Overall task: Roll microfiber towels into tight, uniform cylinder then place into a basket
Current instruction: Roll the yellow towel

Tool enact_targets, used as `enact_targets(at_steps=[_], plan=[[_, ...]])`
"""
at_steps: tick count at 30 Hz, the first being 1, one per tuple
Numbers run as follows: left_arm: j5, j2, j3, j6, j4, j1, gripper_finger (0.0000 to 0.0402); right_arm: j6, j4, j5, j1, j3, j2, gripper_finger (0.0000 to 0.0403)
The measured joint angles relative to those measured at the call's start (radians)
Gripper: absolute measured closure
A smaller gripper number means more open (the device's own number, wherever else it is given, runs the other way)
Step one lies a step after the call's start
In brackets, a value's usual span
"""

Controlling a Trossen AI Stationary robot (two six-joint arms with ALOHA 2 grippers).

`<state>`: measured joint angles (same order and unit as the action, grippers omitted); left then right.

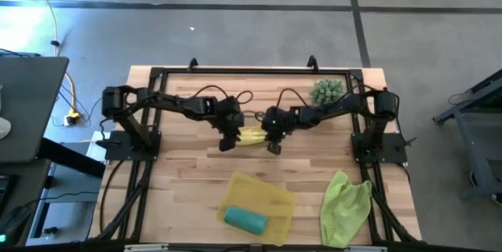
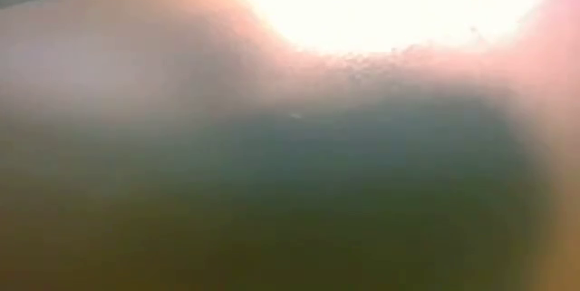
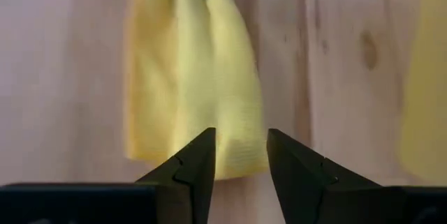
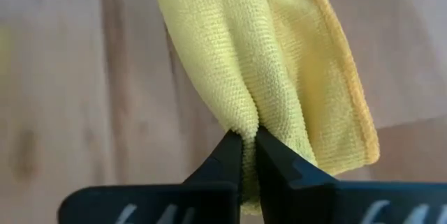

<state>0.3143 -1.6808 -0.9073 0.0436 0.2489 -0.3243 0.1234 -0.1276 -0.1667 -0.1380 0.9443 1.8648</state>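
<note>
The bright yellow towel point(image 1: 251, 136) lies bunched lengthwise on the wooden table between my two grippers. My right gripper point(image 1: 274, 145) is shut on its right end point(image 4: 248, 130). My left gripper point(image 1: 227, 142) is open, and its fingers stand over the towel's left end point(image 3: 237, 147). The yellow basket point(image 1: 271, 197) stands near the front edge with the rolled teal towel point(image 1: 245, 219) lying in it. The lime green towel point(image 1: 345, 205) lies crumpled at the front right. The low view is blocked and shows nothing. My right gripper pinches a raised fold of the yellow towel point(image 4: 246, 116) between its two fingertips, at the towel's right end. The fingers come from above. The fold rises into the fingers, and the rest of the towel point(image 3: 181, 77) lies on the table. My left gripper: I cannot tell whether it touches the towel.
A spiky green ball-shaped plant point(image 1: 328, 91) stands at the far right, behind my right arm. The black arm frames run along the left, right and far edges of the table. Bare wood shows at the front left point(image 1: 180, 197).
</note>
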Motion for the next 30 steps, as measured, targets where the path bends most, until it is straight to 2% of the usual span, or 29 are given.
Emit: enact_targets(at_steps=[2, 7, 10, 13, 15, 19, 30], plan=[[-0.061, 0.015, -0.001, 0.053, -0.002, 0.033, 0.0282, 0.063, 0.001, -0.105, -0.039, 0.0, 0.001, 0.0399], [-0.112, 0.009, -0.002, 0.184, -0.02, 0.134, 0.0282, 0.22, 0.003, -0.366, -0.137, -0.005, 0.006, 0.0401], [-0.24, -0.014, -0.002, 0.239, -0.041, 0.193, 0.0282, 0.292, -0.002, -0.456, -0.176, -0.007, 0.008, 0.0401], [-0.456, -0.025, -0.004, 0.271, -0.116, 0.237, 0.0282, 0.344, -0.01, -0.48, -0.194, -0.007, 0.008, 0.0401], [-0.552, -0.034, -0.004, 0.298, -0.147, 0.251, 0.0282, 0.351, -0.011, -0.482, -0.198, -0.007, 0.008, 0.0401], [-0.545, -0.059, -0.004, 0.35, -0.186, 0.248, 0.0282, 0.362, -0.013, -0.481, -0.198, -0.007, 0.007, 0.0402], [-0.535, -0.084, -0.004, 0.372, -0.203, 0.221, 0.0282, 0.366, -0.009, -0.469, -0.196, -0.007, 0.005, 0.0402]])
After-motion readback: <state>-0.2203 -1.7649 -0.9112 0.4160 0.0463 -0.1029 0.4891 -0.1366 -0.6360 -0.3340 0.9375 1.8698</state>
